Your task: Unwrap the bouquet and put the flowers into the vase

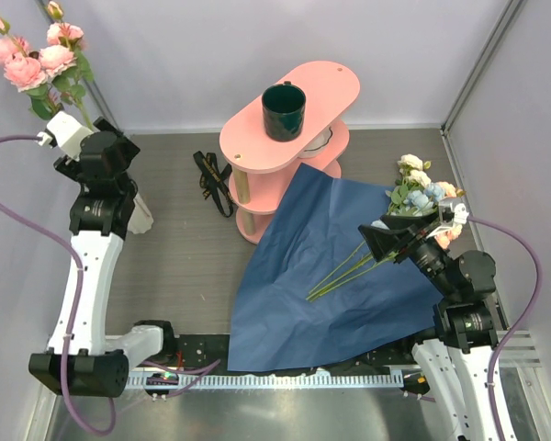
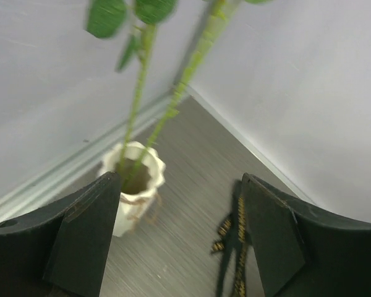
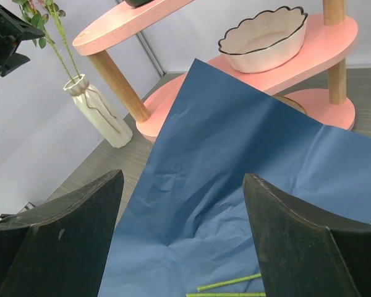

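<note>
Since paper (image 1: 303,276) lies spread flat, ribbon (image 1: 211,179) aside, unwrapping done; pink flowers (image 1: 37,55) stand in vase (image 2: 133,185), two stems (image 2: 139,105) probably; left gripper (image 2: 179,185) above rim, jaws apart, empty; right gripper (image 3: 182,179) wide, empty, over paper; remaining flowers (image 1: 422,188) beside it, not yet moved.

Grey tabletop (image 1: 184,257) bears: blue wrapping paper (image 1: 303,294) spread flat, black ribbon (image 1: 211,179) beside pink tiered stand (image 1: 335,83), cream vase (image 3: 98,111) near the left wall
</note>
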Action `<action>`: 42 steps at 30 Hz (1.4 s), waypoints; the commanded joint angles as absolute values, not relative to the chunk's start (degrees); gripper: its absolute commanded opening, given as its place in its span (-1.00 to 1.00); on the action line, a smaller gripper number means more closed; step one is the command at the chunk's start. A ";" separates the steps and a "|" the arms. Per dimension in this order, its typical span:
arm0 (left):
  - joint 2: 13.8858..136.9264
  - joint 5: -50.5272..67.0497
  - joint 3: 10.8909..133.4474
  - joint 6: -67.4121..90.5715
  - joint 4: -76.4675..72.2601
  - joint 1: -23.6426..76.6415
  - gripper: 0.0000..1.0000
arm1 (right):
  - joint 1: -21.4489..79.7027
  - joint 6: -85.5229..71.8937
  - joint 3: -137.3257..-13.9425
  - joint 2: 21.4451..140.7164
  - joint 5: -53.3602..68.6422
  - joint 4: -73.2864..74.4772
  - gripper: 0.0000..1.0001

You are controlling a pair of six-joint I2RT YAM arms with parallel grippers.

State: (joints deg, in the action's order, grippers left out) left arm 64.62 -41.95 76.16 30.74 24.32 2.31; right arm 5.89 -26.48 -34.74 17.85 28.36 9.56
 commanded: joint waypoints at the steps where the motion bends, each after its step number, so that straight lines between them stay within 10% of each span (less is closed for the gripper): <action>1: 59.43 -22.45 73.66 32.96 21.03 2.72 0.64 | 6.15 -26.19 -35.51 19.50 27.60 8.61 0.68; 6: 52.65 8.89 68.21 34.62 5.06 2.72 0.64 | 6.07 -26.37 -38.05 22.67 24.88 12.82 0.66; 15: 58.09 31.72 79.35 33.93 0.26 18.24 0.64 | 6.15 -35.93 -37.80 32.16 8.27 25.04 0.63; 24: 67.67 30.95 83.32 20.23 10.62 48.03 0.63 | 6.15 -47.80 -29.72 38.41 0.46 27.86 0.45; 42: 70.39 8.72 74.18 8.36 18.19 75.22 0.62 | 6.15 -61.00 -21.98 35.94 -21.00 27.52 -0.33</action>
State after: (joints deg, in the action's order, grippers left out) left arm 68.73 15.79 73.14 12.97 15.73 69.97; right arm 5.93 -59.18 -23.18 34.33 -15.86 30.48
